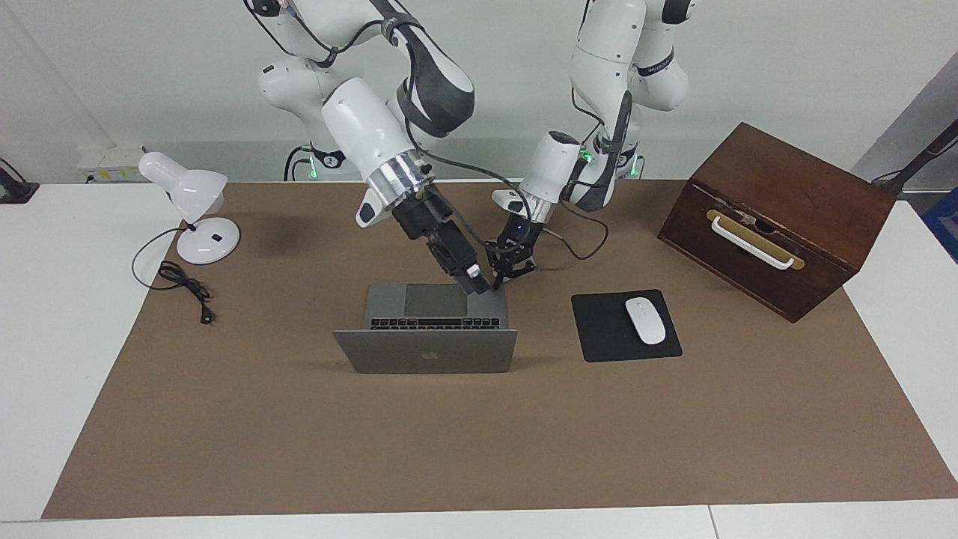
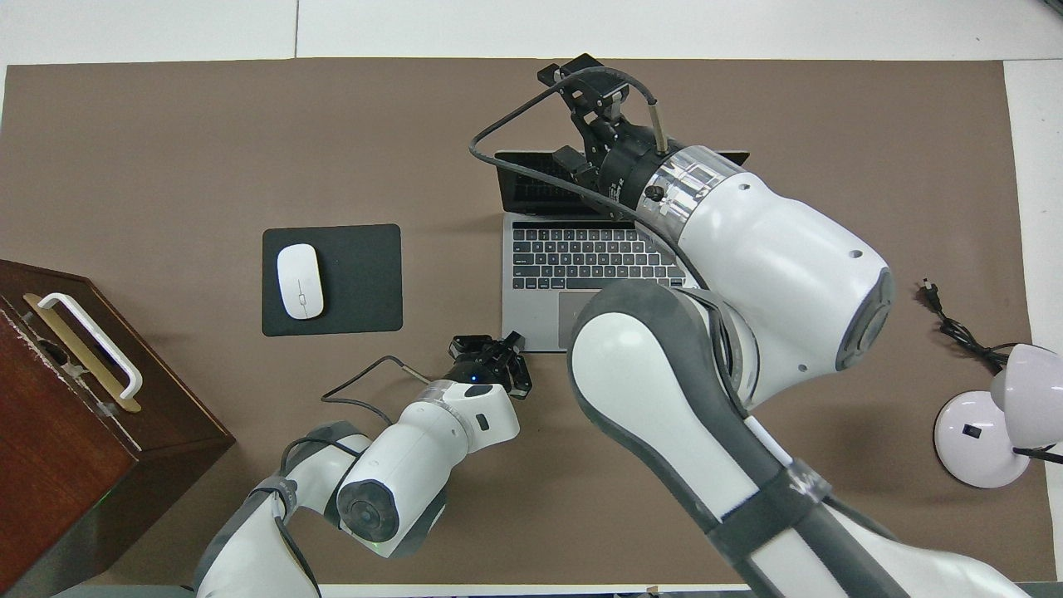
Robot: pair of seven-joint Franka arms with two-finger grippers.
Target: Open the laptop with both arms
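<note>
The silver-grey laptop [image 1: 425,350] [image 2: 581,257] lies open at the middle of the brown mat. Its lid stands up with the apple logo facing away from the robots, and the dark keyboard and trackpad show. My right gripper [image 1: 479,283] [image 2: 594,83] hangs in the air over the laptop, above the keyboard and lid, on the side toward the left arm's end. My left gripper [image 1: 511,267] [image 2: 492,349] is low and open at the laptop's base corner nearest the robots, toward the left arm's end. I cannot tell whether it touches the corner.
A black mouse pad [image 1: 599,329] [image 2: 357,278] with a white mouse [image 1: 645,320] [image 2: 300,281] lies beside the laptop toward the left arm's end. A wooden box with a white handle [image 1: 778,217] [image 2: 75,390] stands past it. A white desk lamp [image 1: 191,202] [image 2: 996,423] and its cable are at the right arm's end.
</note>
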